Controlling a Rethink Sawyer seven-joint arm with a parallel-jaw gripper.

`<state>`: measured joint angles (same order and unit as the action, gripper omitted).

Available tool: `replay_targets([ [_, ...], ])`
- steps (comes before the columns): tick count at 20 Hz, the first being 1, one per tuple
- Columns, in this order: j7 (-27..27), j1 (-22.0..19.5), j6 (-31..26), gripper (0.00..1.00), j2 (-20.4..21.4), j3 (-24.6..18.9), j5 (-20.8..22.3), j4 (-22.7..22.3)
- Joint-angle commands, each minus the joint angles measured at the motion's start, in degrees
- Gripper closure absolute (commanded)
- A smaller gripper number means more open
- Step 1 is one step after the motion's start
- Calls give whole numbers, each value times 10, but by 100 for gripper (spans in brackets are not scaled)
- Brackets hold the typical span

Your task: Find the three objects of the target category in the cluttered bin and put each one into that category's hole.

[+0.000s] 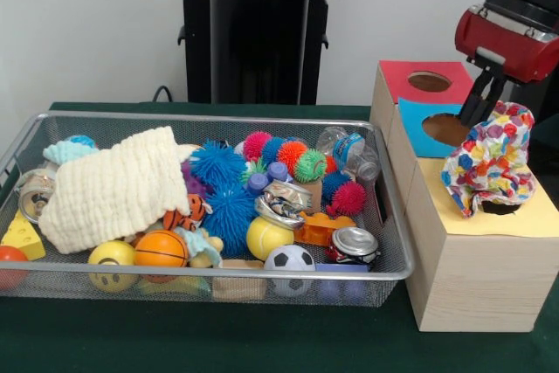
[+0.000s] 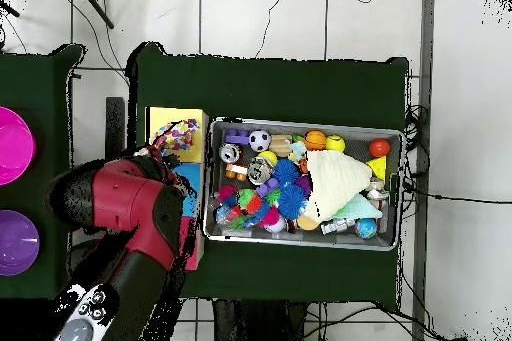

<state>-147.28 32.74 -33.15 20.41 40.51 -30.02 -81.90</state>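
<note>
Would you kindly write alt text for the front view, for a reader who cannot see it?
A red robot gripper is beside a colourful dotted cloth resting over the yellow hole of a wooden box. Beside it, a wire mesh bin overflows with balls, spiky toys, crushed cans and a cream cloth.

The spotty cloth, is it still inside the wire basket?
No, the spotty cloth rests on the yellow top of the wooden box, beside the wire basket.
</note>
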Motion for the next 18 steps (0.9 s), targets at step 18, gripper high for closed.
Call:
replay_targets([
  [18,-163,22,-120,100,-31,60,8,9],
])
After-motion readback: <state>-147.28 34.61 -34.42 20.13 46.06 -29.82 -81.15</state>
